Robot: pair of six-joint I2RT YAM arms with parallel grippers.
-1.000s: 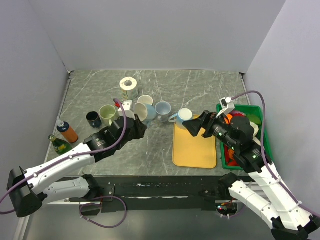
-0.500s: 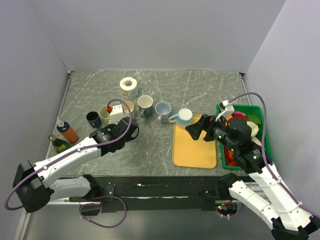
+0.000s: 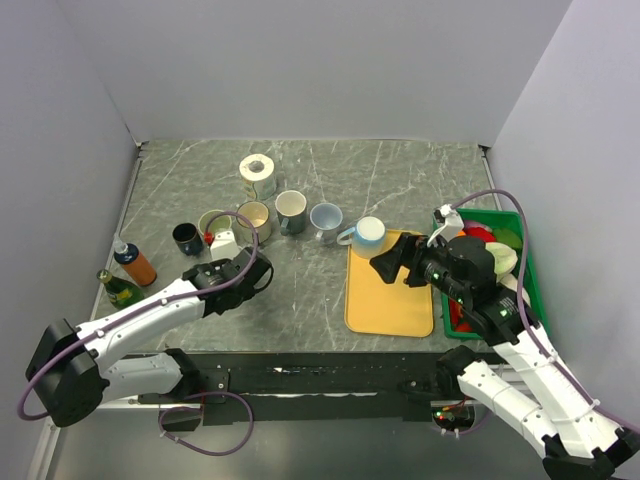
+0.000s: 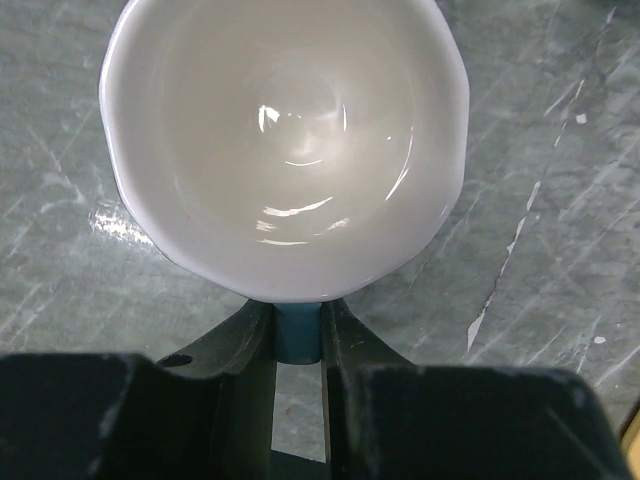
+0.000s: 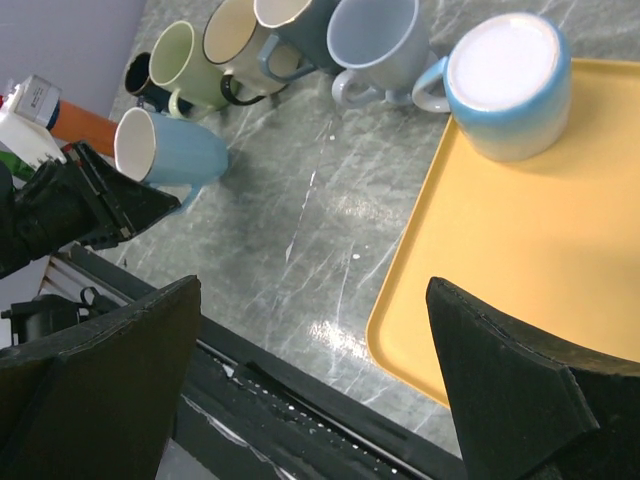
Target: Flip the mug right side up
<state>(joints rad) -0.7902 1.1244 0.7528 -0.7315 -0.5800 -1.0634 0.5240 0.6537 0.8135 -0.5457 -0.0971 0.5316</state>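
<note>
- Left jaws: clenched on the handle (image 4: 297,338) of the blue mug (image 5: 178,150), with my fingers (image 4: 250,345) pinching it from both sides.
- The mug is tipped over, its white inside facing my left wrist camera. It is not upright yet. It sits low over the table (image 3: 300,290); I can't tell if it touches.
- Compared with a second ago, my left arm (image 3: 150,310) has pulled back toward me and to the left. The mug was then up in plain overhead view beside the grey-blue mug. Now my wrist covers it from above. The grip is unchanged.
- The mug is now on the near side of the green mug (image 3: 213,222) and the cream mug (image 3: 254,215), close to them but apart.
- The green bottle (image 3: 118,290) and orange bottle (image 3: 134,264) are at the left edge, same spots as before.
- Right jaws: released, spread wide and holding nothing. They hover over the left part of the yellow tray (image 3: 390,305) and have barely shifted since the earlier frame.
- The green bin (image 3: 495,214) is just right of the tray, partly behind my right arm.
- A pale blue mug (image 3: 369,232) is on the tray's far-left corner, flat white face up, handle hanging off the left edge.
- Farther back, the row also has a dark mug (image 3: 187,238), a navy mug (image 3: 291,210) and the grey-blue mug (image 3: 326,217), all mouths up and unmoved.
- Farthest back is a white roll (image 3: 258,170), standing on end.
</note>
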